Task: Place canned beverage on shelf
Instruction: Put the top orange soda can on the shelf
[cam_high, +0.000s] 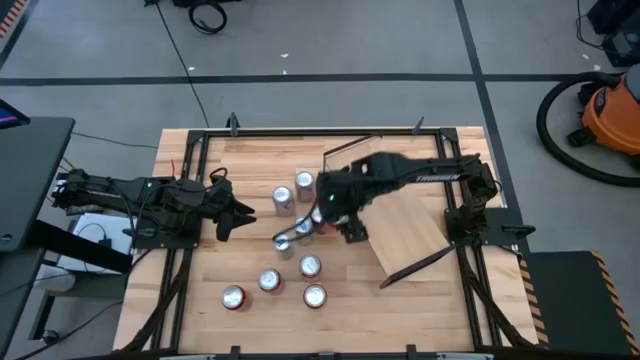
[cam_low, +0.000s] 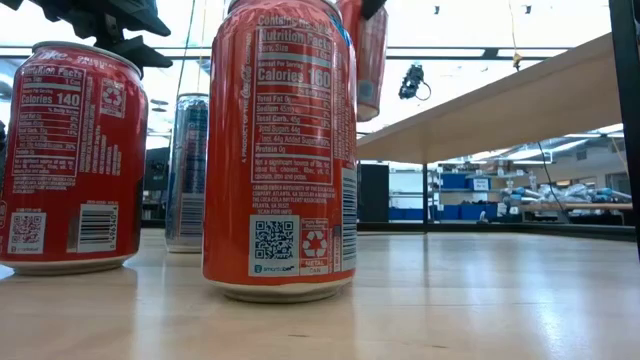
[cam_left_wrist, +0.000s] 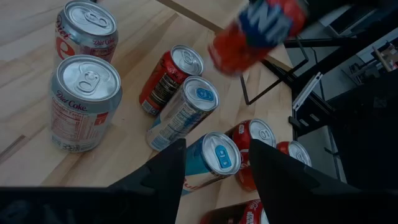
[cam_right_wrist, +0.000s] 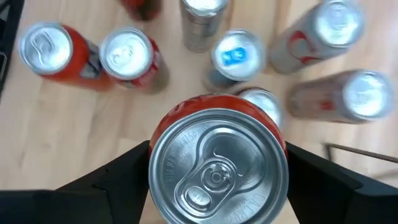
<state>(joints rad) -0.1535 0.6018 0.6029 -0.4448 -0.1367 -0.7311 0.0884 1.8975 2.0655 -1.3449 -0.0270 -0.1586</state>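
Planked wooden tabletop (cam_high: 200, 300), cans scattered. Right end effector (cam_right_wrist: 217, 168) clamped on red aluminium can (cam_right_wrist: 217, 163), lifted beside sloped light wood shelf (cam_high: 405, 225). Left end effector (cam_high: 238, 212) idle, fingers apart, holding nothing.

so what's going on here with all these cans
The right gripper holds an orange-red soda can between its fingers, lifted above the group of cans standing on the wooden table. In the high view it sits just beside the left edge of the sloped wooden shelf, which carries no cans as far as can be seen. The left gripper waits open at the left side of the table, holding nothing.
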